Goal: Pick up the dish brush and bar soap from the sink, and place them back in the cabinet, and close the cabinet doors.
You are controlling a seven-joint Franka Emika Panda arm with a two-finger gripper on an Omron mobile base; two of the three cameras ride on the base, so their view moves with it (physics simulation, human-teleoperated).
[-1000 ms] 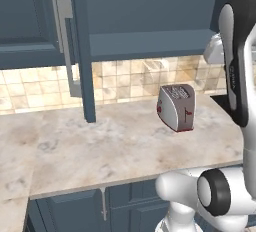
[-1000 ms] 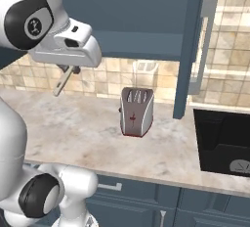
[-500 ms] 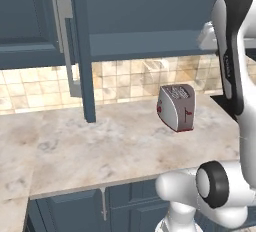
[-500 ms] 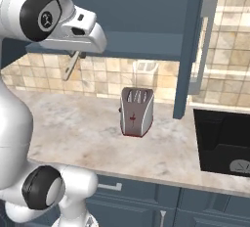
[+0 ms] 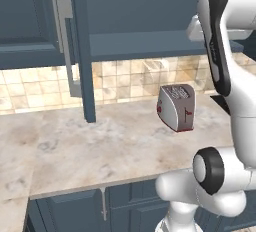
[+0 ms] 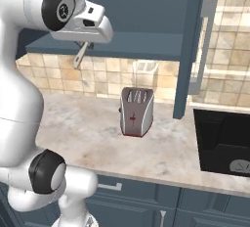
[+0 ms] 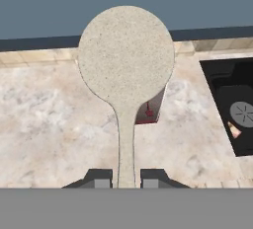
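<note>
One item in my grip: the dish brush (image 7: 126,70), handle clamped between the two dark fingers (image 7: 102,177) of the gripper (image 7: 126,178), round cream head standing out ahead of the hand. From the right base camera I see the brush (image 6: 81,55) hanging slantwise under the hand, just below the front edge of the cabinet (image 6: 146,45) shelf and in front of the tiled wall.

Cabinet doors: one (image 5: 80,46) stands open, edge-on, its silver bar handle (image 5: 62,41) facing me; the other open door (image 6: 191,40) shows on the right base camera.

Toaster (image 6: 136,111): upright on the marble counter (image 5: 100,146), under the cabinet, apart from the brush.

Sink (image 7: 230,104): black basin with a grey drain (image 7: 242,112) at the counter's far side. A small tan-and-reddish piece (image 7: 233,130) lies beside the drain; possibly the bar soap, but it is too small for me to be sure.
</note>
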